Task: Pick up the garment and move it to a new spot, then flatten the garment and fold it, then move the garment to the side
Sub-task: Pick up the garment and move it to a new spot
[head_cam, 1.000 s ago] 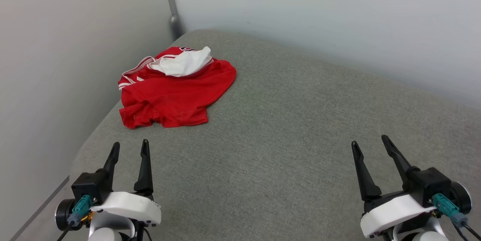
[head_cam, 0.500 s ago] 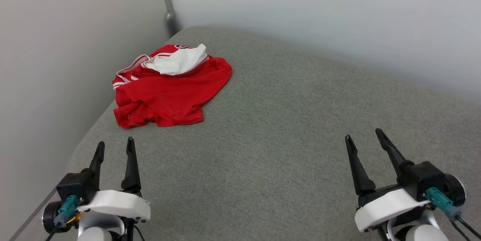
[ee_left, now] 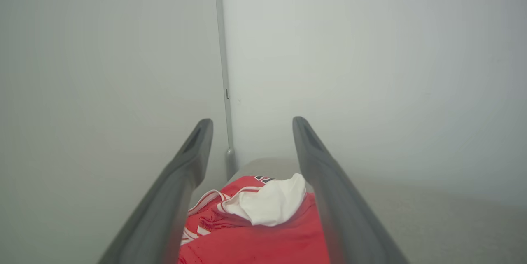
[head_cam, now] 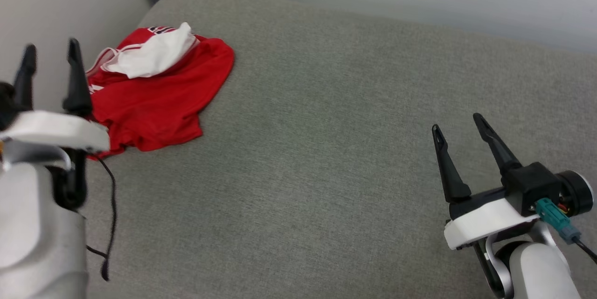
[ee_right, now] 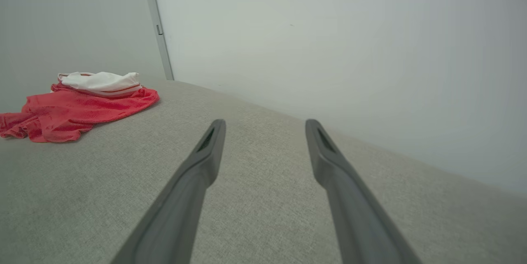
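from the head: a swing of the whole picture against half a second back, so a turn of the camera, not a shift of the crumpled red mesh jersey with white sleeve and striped trim [head_cam: 158, 98], lying as before at the far left corner of the grey woven-fabric bench [head_cam: 326, 126], close to the wall. one real change: left hand [head_cam: 50, 47] now lifted and brought up beside the jersey's near left edge, long dark fingers spread wide, empty. right hand [head_cam: 457, 122] well apart over bare bench, also spread and empty. probably the start of the reach for the pick-up; no grasp yet. jersey's lower left corner hidden behind the left hand's white shell [head_cam: 56, 128]; height above the cloth hard to judge.

from the left wrist: left hand [ee_left: 252, 124] open and aimed over the jersey [ee_left: 255, 239], white sleeve [ee_left: 267, 202] framed between the fingers. near cloth cut off at the bottom edge; black numbers barely legible.

from the right wrist: right hand [ee_right: 266, 124] open above bare bench, jersey [ee_right: 74, 111] far off left, its end cut by the frame.
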Robot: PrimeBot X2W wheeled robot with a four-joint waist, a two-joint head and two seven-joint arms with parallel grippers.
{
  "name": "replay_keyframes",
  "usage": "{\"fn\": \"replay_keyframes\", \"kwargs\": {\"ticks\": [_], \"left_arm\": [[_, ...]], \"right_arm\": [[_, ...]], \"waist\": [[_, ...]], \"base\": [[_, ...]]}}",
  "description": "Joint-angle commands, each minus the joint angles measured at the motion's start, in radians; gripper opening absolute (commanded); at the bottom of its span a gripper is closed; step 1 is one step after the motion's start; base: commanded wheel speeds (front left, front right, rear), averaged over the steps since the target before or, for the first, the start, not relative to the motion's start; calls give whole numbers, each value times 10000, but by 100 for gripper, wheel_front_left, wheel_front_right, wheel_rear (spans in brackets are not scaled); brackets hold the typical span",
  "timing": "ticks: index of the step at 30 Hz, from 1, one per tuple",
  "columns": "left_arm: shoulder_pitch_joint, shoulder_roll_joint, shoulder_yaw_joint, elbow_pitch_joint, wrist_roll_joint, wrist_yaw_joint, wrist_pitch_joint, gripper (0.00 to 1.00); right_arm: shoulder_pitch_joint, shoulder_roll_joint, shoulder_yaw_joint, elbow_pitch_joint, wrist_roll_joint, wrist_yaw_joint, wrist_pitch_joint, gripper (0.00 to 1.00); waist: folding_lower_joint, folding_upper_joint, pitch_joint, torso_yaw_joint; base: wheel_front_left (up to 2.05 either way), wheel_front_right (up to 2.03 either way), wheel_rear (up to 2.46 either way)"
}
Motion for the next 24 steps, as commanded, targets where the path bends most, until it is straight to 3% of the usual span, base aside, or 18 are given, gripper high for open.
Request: {"fn": "replay_keyframes", "kwargs": {"ticks": [1,5,10,15,19,24], "left_arm": [[-408,272,-41,109,-117,-39,188,100],[-1689,1364,-334,622,-639,-60,1532,100],[-2697,2924,-1035,1322,-1997,-54,4015,100],[-3047,4003,-1528,2275,-3327,-56,6544,100],[-2857,4459,-1630,3107,-4072,-59,8188,100],[-2572,4359,-1371,4051,-4899,6,9577,100]], "right_arm": [[-209,-5,-39,-59,-46,-7,-16,100],[-548,-5,-13,-175,-72,-5,-63,100],[-996,-3,98,-242,-138,-7,-156,100],[-1200,-3,22,-158,-139,-7,-314,100],[-1368,-3,59,-26,-54,-5,-467,100],[-1511,-3,114,122,56,-7,-596,100]], "waist": [[-1,0,627,-543],[-1,0,1338,-1032],[-1,0,2207,-1594],[-1,0,2812,-1921],[-1,0,3099,-2106],[-1,0,3282,-2208]], "base": [[0,0,0],[0,0,0],[0,0,0],[0,0,0],[0,0,0],[0,0,0]]}}
